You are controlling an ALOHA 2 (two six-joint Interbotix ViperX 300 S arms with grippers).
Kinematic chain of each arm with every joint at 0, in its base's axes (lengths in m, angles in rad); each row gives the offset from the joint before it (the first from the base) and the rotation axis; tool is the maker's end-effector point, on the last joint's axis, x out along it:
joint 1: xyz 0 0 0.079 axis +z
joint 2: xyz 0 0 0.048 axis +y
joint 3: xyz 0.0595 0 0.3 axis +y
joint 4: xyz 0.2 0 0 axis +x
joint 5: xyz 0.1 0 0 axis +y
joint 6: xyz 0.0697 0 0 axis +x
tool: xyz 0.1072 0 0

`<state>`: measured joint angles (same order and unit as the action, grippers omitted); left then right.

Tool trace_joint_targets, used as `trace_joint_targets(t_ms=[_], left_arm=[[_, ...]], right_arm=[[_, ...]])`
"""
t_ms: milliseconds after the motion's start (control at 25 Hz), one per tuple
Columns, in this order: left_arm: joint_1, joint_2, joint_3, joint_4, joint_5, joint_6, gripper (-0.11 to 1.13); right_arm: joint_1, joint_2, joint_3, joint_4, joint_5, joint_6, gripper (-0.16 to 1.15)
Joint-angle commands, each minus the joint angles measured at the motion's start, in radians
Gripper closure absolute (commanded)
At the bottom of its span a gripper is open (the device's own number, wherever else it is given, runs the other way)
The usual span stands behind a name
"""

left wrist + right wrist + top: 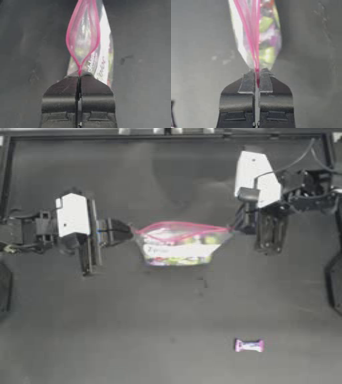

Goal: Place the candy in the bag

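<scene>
The bag (179,244) is a clear pouch with a pink seal strip, hanging at the table's middle with yellow, green and white sweets inside. My left gripper (131,231) is shut on the bag's left corner; in the left wrist view the bag (87,45) has its pink mouth spread open just beyond the left gripper (80,75). My right gripper (235,229) is shut on the right corner, where the pink strip of the bag (258,32) enters the right gripper (257,75). The candy (249,345) lies alone near the front right of the table, far from both grippers.
The dark table (100,328) stretches bare around the candy. A raised rim (167,137) runs along the back edge. The arms' white housings sit at left (72,215) and back right (256,178).
</scene>
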<state>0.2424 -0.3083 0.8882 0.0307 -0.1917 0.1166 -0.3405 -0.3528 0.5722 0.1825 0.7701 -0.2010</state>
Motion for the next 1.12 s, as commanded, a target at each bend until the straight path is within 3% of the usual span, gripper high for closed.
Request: trace_joint_targets(t_ms=[40,640,1120], left_arm=[[-0.018,-0.043,-0.026,-0.005,0.008,0.0,0.98],[-0.084,-0.043,-0.006,-0.04,0.026,-0.002,0.98],[-0.112,-0.023,0.015,-0.063,0.025,-0.002,0.98]], right_arm=[[0.031,-0.021,-0.034,-0.002,-0.015,0.015,0.92],[0.147,-0.02,-0.003,-0.1,-0.064,0.158,0.92],[0.166,0.0,0.044,-0.081,-0.15,0.17,0.92]])
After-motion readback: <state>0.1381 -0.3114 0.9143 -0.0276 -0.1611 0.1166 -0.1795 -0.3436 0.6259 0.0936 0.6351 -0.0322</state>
